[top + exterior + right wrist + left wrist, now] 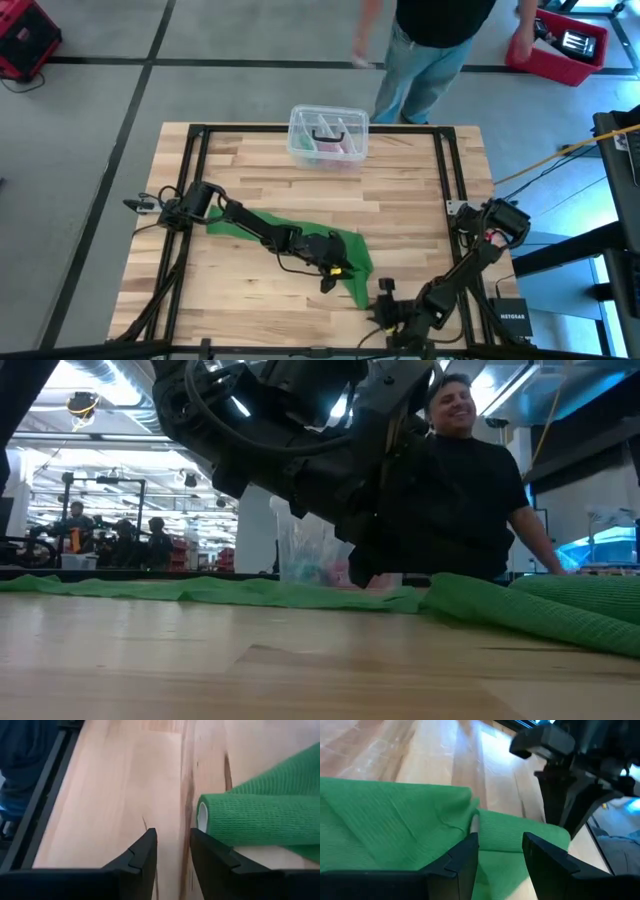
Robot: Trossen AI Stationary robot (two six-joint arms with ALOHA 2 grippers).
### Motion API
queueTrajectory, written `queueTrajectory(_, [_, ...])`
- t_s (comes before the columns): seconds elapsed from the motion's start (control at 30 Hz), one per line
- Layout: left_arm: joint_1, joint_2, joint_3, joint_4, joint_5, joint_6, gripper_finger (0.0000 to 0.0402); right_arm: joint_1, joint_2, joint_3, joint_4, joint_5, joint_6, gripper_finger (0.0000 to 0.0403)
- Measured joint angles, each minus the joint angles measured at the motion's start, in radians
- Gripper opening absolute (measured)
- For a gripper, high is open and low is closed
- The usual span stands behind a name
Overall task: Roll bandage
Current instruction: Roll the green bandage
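The bright green bandage [355, 272] lies as a long slack strip slanting across the wooden table, partly under my left arm. Its near right end is rolled up into a small cylinder [260, 820] with a white core [202, 817]. That cylinder lies on its side on the table. My left gripper [500, 850] hovers open over the strip just behind the roll, with green cloth [395, 820] showing between and beside its fingers. My right gripper [172, 845] is open at the near right. It points down at the bare wood beside the roll's open end, with nothing between its fingers. My left gripper stands over the bandage, and its fingertips are in view, but I cannot tell whether they touch the cloth. My right gripper has one finger [212, 857] right beside the roll's core end; whether it touches, I cannot tell.
A clear plastic box [328, 135] with pink and dark items stands at the table's far edge. A person [430, 40] stands just beyond it. Black frame rails [445, 170] run along the table's sides. Bare wood lies between the box and the bandage.
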Motion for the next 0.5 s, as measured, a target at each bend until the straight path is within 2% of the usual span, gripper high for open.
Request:
queueTrajectory(0.07, [-0.001, 0.0, 0.0, 0.0, 0.0, 0.016, 0.0148, 0.002, -0.011, 0.0, -0.014, 0.019, -0.016, 0.012])
queueTrajectory(0.17, [0.0, 0.0, 0.0, 0.0, 0.0, 0.026, 0.0148, 0.011, -0.045, 0.001, -0.13, 0.111, 0.044, 0.012])
queueTrajectory(0.3, [0.008, 0.0, 0.0, 0.001, -0.004, 0.024, 0.0148, 0.019, -0.087, 0.001, -0.359, 0.342, 0.207, 0.012])
queueTrajectory(0.4, [0.012, 0.0, 0.0, -0.001, -0.004, 0.018, 0.0148, 0.033, -0.116, 0.001, -0.514, 0.337, 0.304, 0.012])
queueTrajectory(0.5, [0.013, 0.0, 0.0, -0.001, -0.004, 0.016, 0.0148, 0.073, -0.143, 0.0, -0.585, 0.272, 0.347, 0.012])
